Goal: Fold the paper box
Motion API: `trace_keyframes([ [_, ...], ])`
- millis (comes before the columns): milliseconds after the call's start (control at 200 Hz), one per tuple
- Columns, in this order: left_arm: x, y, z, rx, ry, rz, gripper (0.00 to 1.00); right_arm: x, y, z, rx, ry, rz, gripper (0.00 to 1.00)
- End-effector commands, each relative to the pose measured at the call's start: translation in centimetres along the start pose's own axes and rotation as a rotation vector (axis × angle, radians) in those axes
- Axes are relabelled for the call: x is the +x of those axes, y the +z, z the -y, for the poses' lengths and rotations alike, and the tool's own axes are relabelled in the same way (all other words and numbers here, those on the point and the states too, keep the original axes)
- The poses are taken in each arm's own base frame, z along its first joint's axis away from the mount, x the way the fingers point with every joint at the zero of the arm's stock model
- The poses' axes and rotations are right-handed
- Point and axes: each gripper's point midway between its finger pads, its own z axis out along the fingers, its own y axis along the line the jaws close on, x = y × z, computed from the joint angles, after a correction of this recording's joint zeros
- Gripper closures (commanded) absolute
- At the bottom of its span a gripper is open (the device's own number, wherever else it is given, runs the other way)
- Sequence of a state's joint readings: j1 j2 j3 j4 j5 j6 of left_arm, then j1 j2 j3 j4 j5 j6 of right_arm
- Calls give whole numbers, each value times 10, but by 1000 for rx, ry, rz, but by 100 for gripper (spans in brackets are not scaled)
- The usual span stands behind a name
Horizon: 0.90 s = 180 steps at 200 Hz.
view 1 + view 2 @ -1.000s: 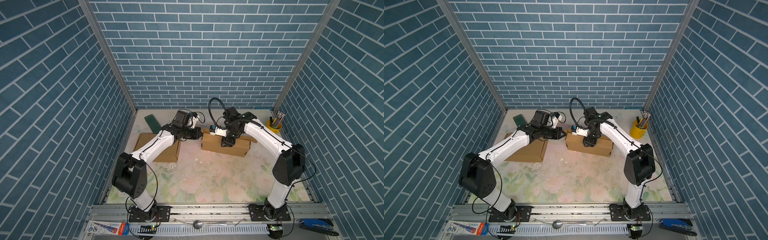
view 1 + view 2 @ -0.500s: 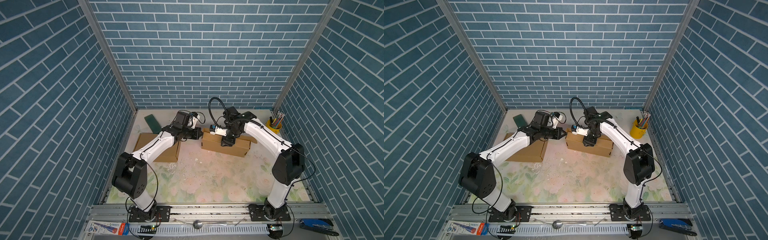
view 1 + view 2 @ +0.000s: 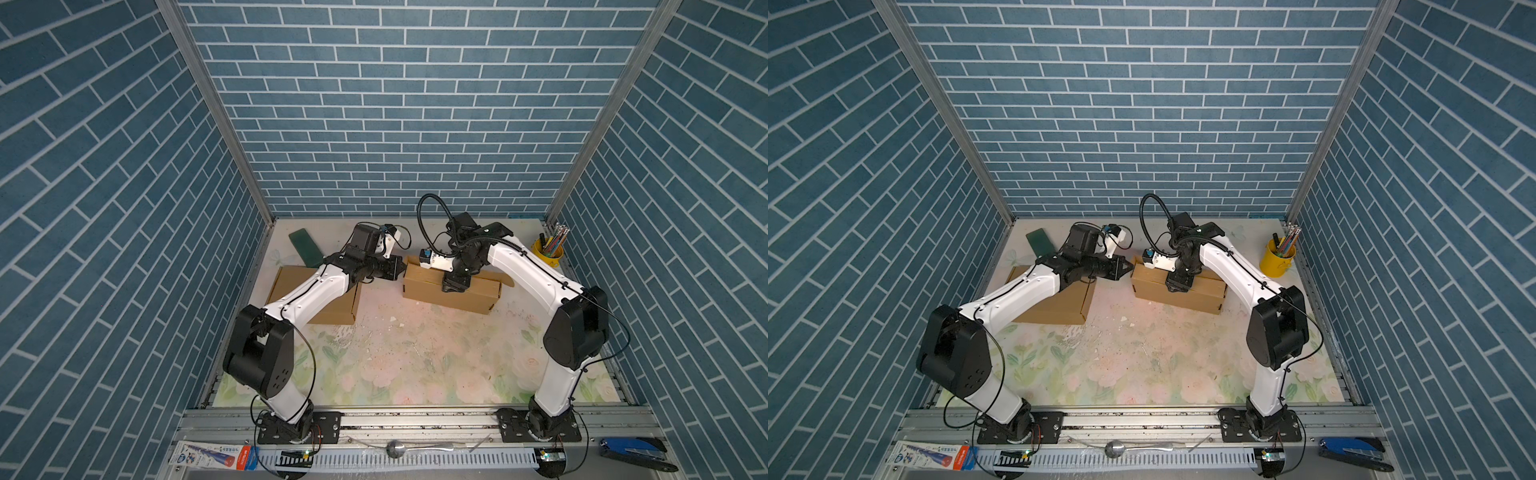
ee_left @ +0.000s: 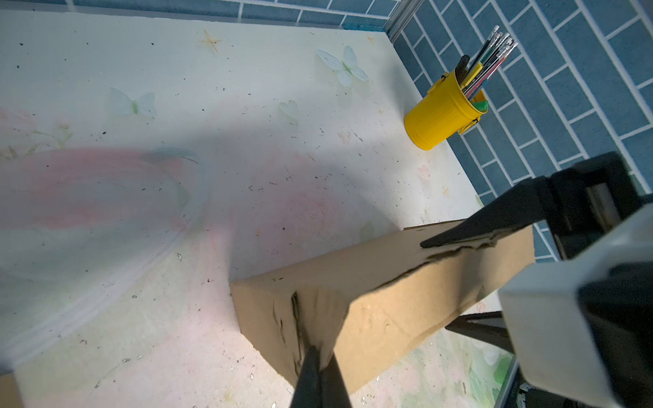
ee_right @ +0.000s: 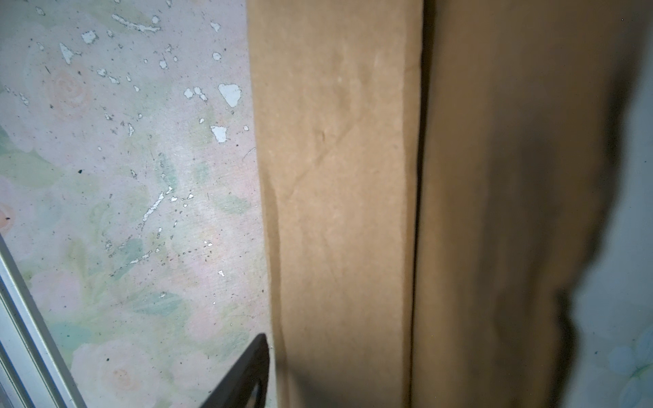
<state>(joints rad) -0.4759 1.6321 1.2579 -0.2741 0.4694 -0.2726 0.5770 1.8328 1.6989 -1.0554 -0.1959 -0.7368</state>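
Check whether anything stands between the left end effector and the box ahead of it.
Nothing visible does. The left end effector, shut, has its tip right at the end flap of the box; the left wrist view shows no gap.

Both of your top views sit high over the front rail, side by side. They tilt down toward the back wall from far enough off to hold both arms and the whole counter (image 3: 415, 357), so they share nearly everything. Your left wrist camera rides close behind the left fingers (image 4: 311, 381) and looks low across the counter to the yellow pencil cup (image 4: 438, 120) in its upper right. Your right wrist camera points almost straight down, very near the paper box (image 5: 339, 176), which blurs at right. All four views share that box.
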Motion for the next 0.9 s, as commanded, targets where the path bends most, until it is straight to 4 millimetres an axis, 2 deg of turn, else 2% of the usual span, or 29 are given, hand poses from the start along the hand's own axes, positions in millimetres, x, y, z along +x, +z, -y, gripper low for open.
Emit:
trace_keyframes([
  [0,23,1,-11,-70,-26,-106,100,12,15,-19,-111,42,-61,40],
  [210,13,-9,-5,-77,-22,-103,100,19,22,-22,-123,43,-89,46],
  [405,8,-1,9,11,-119,-61,100,19,24,-20,-122,44,-93,46],
  [510,7,2,11,30,-149,-44,100,20,24,-20,-122,43,-98,46],
  [580,12,5,7,25,-147,-52,100,20,24,-20,-120,43,-99,46],
  [710,32,14,-7,-19,-117,-100,100,20,22,-18,-113,41,-97,47],
  [895,49,15,-24,-91,-56,-137,100,20,20,-18,-106,38,-99,46],
])
